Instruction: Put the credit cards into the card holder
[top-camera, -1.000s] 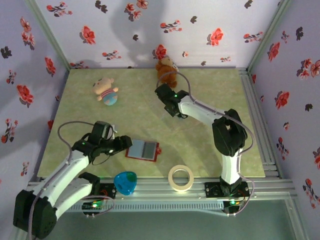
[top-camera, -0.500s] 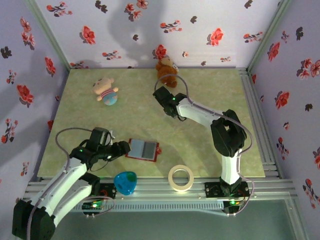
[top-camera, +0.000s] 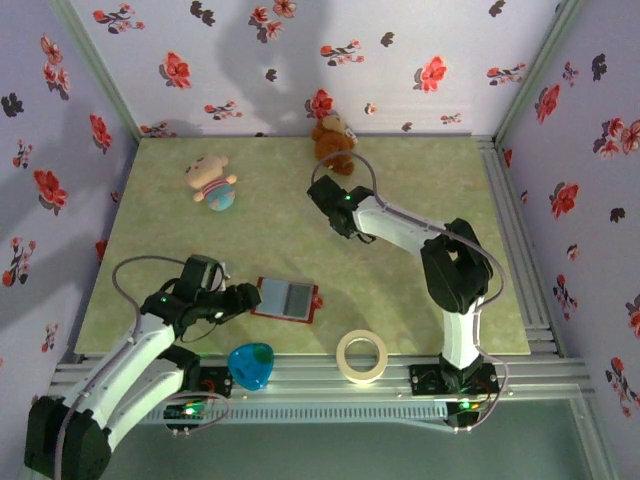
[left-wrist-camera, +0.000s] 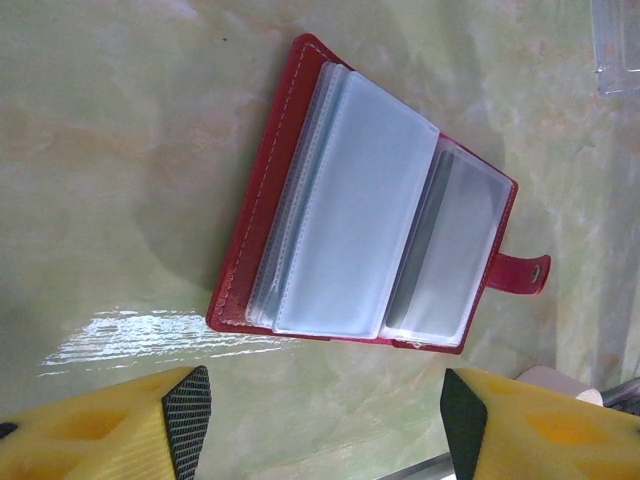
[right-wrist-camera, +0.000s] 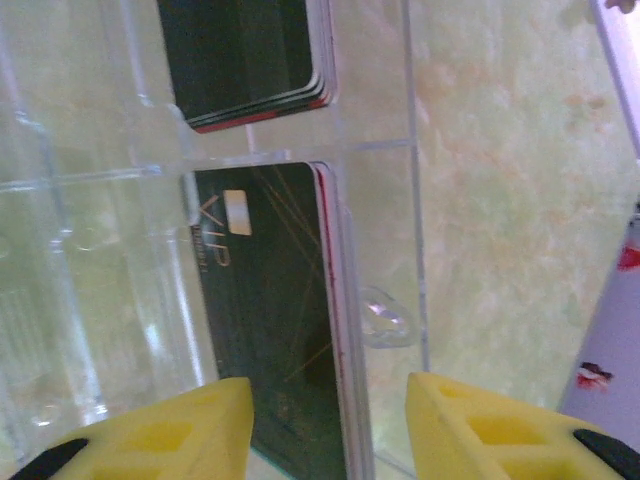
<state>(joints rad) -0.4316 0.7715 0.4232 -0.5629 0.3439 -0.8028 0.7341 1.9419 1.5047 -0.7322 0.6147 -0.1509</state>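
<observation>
Surface: pale green marbled sheet (top-camera: 420, 190). Lilac walls (top-camera: 240, 60) with red and dark flowers on three sides. Aluminium rails (top-camera: 330, 385) run along the near and right edges.

Dark-red folding card holder (top-camera: 286, 298) lies open and flat close to the near edge, left of the middle. Its clear sleeves face up and its snap tab sticks out to one side (left-wrist-camera: 370, 250).

Left fingers (top-camera: 247, 296) sit just beside the holder's left edge, spread wide, gripping nothing.

Right fingers (top-camera: 328, 203) hang nearer the far edge, about mid-width, closing and empty. They are poised over a clear plastic divided tray (right-wrist-camera: 100, 250). One compartment holds a dark credit card marked VIP (right-wrist-camera: 270, 300), with a red edge showing beneath it. The next compartment holds a dark stack (right-wrist-camera: 245, 55). Contact with the cards: cannot tell.

Also noted:
- pink striped plush doll (top-camera: 212, 184), far-left part
- brown teddy (top-camera: 333, 140) at the far edge
- blue heart-shaped object (top-camera: 251, 364) on the near rails
- pale tape roll (top-camera: 362, 356) at the near edge
</observation>
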